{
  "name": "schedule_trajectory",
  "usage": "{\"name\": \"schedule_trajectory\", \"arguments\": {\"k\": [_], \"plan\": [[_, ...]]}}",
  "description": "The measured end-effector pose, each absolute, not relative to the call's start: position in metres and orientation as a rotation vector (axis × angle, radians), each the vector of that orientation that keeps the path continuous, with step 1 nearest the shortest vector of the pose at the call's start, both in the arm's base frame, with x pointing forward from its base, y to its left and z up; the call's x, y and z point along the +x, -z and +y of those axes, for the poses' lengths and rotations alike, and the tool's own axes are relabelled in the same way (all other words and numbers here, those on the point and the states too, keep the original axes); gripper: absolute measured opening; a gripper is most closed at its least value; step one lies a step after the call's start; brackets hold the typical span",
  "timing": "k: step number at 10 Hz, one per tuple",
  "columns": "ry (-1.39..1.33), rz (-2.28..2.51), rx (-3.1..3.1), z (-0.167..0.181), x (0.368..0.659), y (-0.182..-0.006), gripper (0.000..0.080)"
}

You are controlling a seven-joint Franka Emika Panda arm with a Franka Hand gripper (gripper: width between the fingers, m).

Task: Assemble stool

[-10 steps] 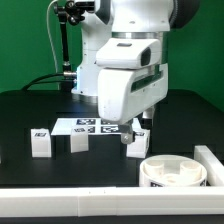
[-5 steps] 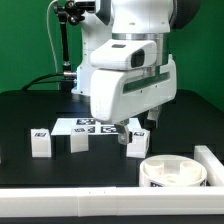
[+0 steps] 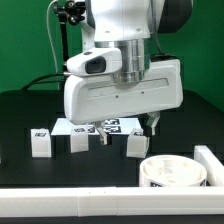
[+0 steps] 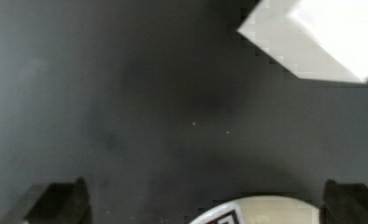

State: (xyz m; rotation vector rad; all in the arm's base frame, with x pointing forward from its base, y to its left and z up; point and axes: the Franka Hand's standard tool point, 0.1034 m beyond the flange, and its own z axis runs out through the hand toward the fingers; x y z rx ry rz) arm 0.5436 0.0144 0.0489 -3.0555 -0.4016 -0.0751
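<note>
Since half a second ago the arm (image 3: 120,85) has swung toward the exterior view's left and turned, so its wide white wrist housing now faces the camera broadside and covers only a small part of the marker board (image 3: 112,125). The third leg (image 3: 137,146), which the housing crowded before, now stands in plain sight on the black surface (image 3: 30,110). The jaws are spread wide and grip nothing: in the wrist view the two dark fingers (image 4: 60,200) sit at opposite edges of the picture, with bare dark surface between them. A curved sliver of the seat's white rim, carrying part of a tag, shows near the fingers. A white leg block (image 4: 314,40) lies well away from the fingers in that view (which of the three it is, I cannot tell). In the exterior view the first leg (image 3: 40,141) and second leg (image 3: 78,141) stand upright near each other toward the exterior view's left, just in front of the marker board. The third leg stands apart from them, toward the exterior view's right. The round ring-shaped seat (image 3: 172,172) rests on the surface nearer the camera than the third leg, inside the corner of the long white L-shaped bar (image 3: 90,205). No leg touches the seat.
</note>
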Motion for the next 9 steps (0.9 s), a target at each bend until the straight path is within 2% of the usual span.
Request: {"name": "schedule_trajectory", "arguments": {"k": [3, 6, 9], "plan": [[0.069, -0.193, -3.066, 0.017, 0.544, -0.049, 0.0649], [0.031, 0.330, -3.026, 0.012, 0.538, -0.044, 0.0649], [0.000, 0.630, -2.964, 0.019, 0.532, -0.041, 0.0649]]}}
